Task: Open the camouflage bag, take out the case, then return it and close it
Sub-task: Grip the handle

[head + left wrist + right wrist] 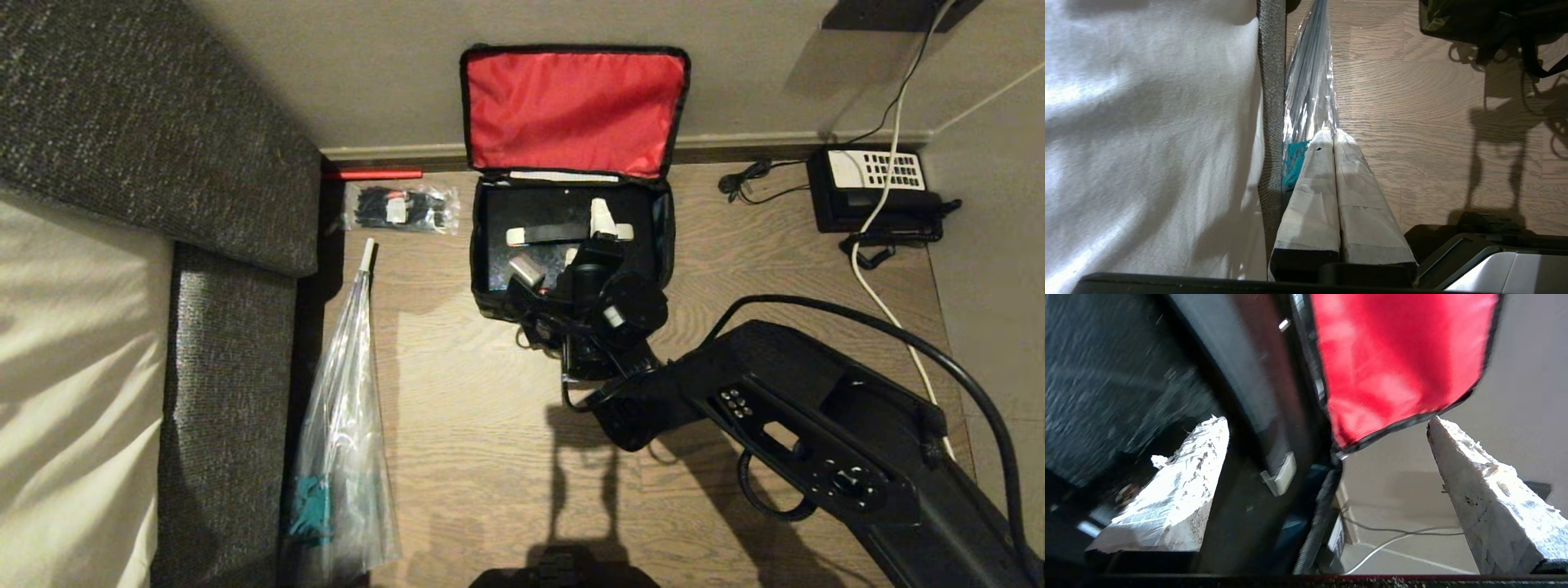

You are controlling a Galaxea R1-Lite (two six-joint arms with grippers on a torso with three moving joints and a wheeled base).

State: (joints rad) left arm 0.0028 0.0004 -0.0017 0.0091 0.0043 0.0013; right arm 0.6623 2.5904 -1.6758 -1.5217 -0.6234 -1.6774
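The camouflage bag (478, 245) lies open on the wood floor by the wall. Its red-lined lid (571, 110) stands up against the wall. The case (531, 214), black with pale strips, lies inside the bag. My right gripper (563, 243) hangs open just above the case, with nothing between its fingers. In the right wrist view one fingertip (1208, 441) is over the case (1237, 522) and the other is out past the lid (1396, 355). My left gripper (1331, 134) is shut and empty, parked high beside the sofa.
A black telephone (873, 188) with cables sits at the back right. A clear packet of black ties (400, 208) lies left of the bag. A clear plastic umbrella (343, 425) lies along the grey sofa (163, 122). A white cable (886, 310) runs down the right side.
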